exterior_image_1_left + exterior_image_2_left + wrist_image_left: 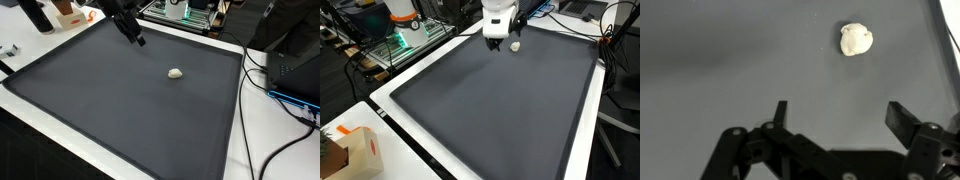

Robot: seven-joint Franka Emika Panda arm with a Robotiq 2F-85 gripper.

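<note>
A small whitish lump (855,39) lies on the dark grey mat (720,60); it also shows in both exterior views (176,72) (517,45). My gripper (840,113) hangs above the mat with its two fingers wide apart and nothing between them. In the wrist view the lump sits well beyond the fingertips, toward the upper right. In an exterior view the gripper (136,36) hovers near the mat's far edge, apart from the lump. In an exterior view the gripper (496,42) stands just beside the lump.
The mat (120,100) has a dark border (237,110). Black cables (280,90) trail along one side. Electronics (180,12) stand behind the far edge. A cardboard box (355,150) sits near a corner, and an orange-topped item (400,15) stands beyond the mat.
</note>
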